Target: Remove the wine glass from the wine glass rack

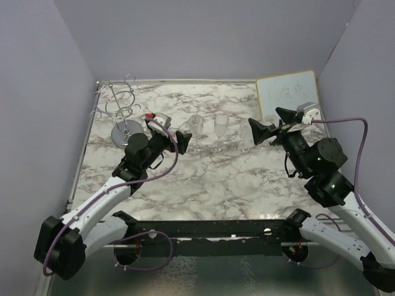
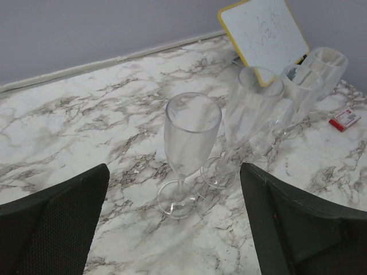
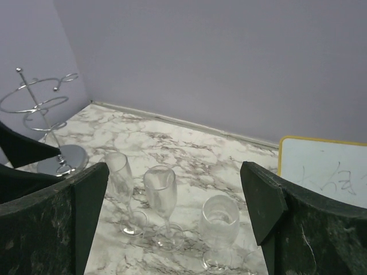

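Observation:
The chrome wine glass rack (image 1: 119, 105) stands at the far left corner on its round mirror base, also in the right wrist view (image 3: 39, 106). I see no glass hanging on its loops. Several clear wine glasses stand upright in a row on the marble table (image 1: 210, 179); the leftmost glass (image 1: 196, 126) is nearest my left gripper. My left gripper (image 1: 170, 137) is open and empty, just short of that glass (image 2: 191, 134). My right gripper (image 1: 271, 123) is open and empty, above the right end of the row, facing three glasses (image 3: 160, 192).
A yellow-framed whiteboard (image 1: 288, 92) leans at the far right corner, also in the left wrist view (image 2: 264, 31). A small red and white item (image 2: 344, 119) lies on the table past the glasses. Purple walls close in the table on three sides.

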`<state>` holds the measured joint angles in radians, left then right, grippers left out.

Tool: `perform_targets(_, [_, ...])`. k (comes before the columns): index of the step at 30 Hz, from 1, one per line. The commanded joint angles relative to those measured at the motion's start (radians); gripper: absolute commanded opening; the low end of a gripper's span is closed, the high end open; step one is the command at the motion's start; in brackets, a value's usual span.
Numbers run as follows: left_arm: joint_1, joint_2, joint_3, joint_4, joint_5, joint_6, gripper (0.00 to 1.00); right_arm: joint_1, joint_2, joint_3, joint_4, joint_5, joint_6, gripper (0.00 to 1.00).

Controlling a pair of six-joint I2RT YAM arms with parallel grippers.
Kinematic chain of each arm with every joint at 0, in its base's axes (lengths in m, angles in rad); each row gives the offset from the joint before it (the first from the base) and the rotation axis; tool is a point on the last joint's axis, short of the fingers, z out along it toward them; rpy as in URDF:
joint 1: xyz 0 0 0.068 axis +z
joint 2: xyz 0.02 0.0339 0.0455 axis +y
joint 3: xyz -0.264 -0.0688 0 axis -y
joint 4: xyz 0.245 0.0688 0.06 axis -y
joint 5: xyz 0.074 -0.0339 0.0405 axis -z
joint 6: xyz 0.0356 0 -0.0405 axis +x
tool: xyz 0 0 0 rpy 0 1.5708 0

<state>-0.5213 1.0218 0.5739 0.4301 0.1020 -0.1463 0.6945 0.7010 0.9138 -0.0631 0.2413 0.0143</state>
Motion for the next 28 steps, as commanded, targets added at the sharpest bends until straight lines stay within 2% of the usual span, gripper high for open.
perform_targets(1, [-0.001, -0.125, 0.082, -0.203, -0.112, -0.077, 0.99, 0.005, -0.007, 0.038, 0.013, 0.137, 0.021, 1.00])
perform_targets(8, [0.000, -0.245, 0.273, -0.346, -0.298, -0.131, 0.99, 0.005, -0.041, 0.081, 0.001, 0.113, 0.001, 1.00])
perform_targets(15, [0.000, -0.292, 0.462, -0.424, -0.321, -0.043, 0.99, 0.005, -0.088, 0.065, 0.046, 0.139, 0.006, 1.00])
perform_targets(20, [-0.001, -0.341, 0.499, -0.432, -0.321, -0.033, 0.99, 0.005, -0.079, 0.066, 0.045, 0.163, 0.027, 1.00])
perform_targets(28, [0.000, -0.397, 0.465, -0.427, -0.343, -0.020, 0.99, 0.004, -0.037, 0.076, 0.043, 0.152, 0.024, 1.00])
